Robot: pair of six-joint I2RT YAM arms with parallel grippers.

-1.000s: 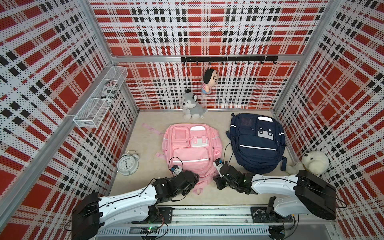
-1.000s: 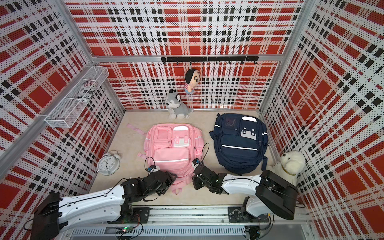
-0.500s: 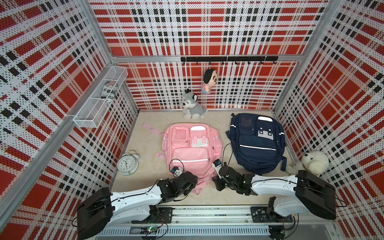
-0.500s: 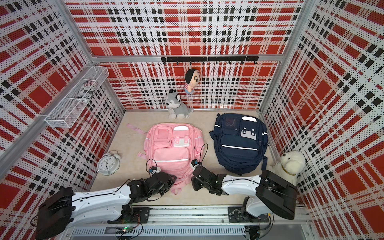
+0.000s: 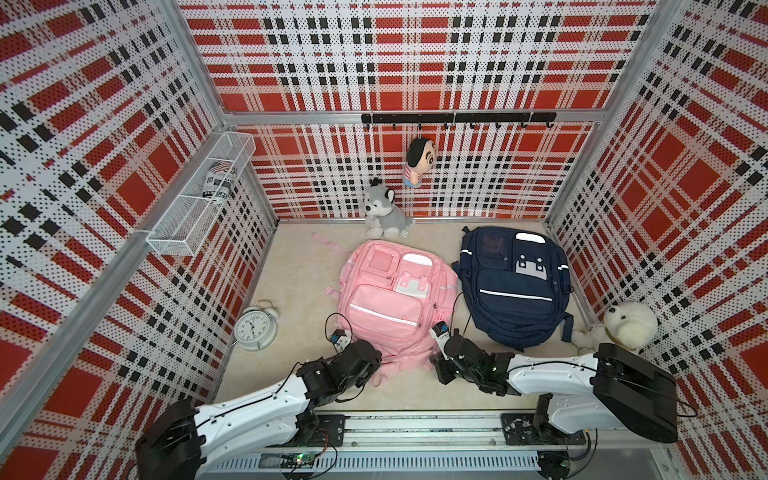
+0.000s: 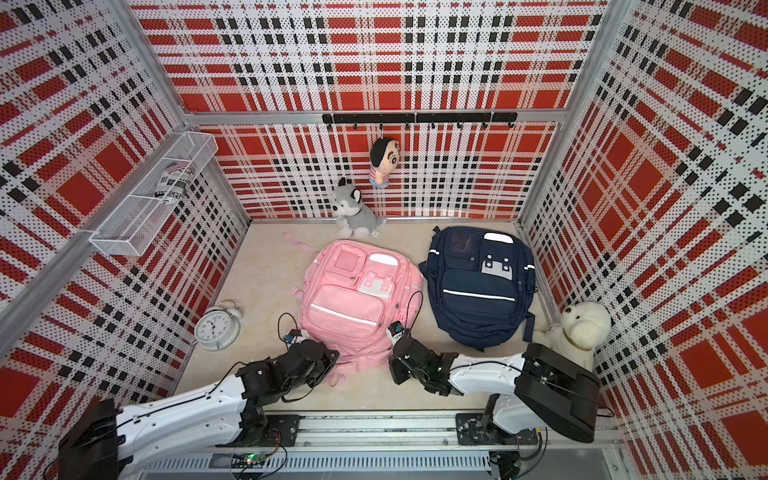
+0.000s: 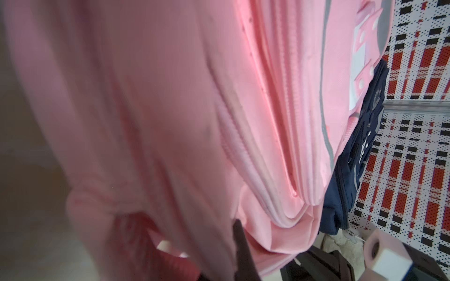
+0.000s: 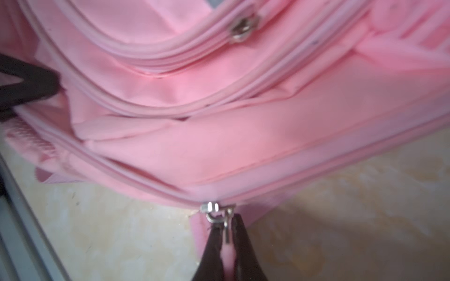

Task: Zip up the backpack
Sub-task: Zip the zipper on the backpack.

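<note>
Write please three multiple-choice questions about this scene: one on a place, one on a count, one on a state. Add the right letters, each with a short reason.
1. Where does the alarm clock stand?
A. in the wire basket
B. between the two backpacks
C. on the floor, beside the pink backpack

2. How many backpacks lie on the floor?
A. one
B. two
C. three

3. How do the jaws of the right gripper stand?
A. shut on the zipper pull of the pink backpack
B. wide open, holding nothing
C. shut on the alarm clock

Answers:
1 C: both top views show the clock on the floor next to the pink backpack.
2 B: there is one pink and one navy backpack.
3 A: the right wrist view shows the jaws closed on the pull.
</note>
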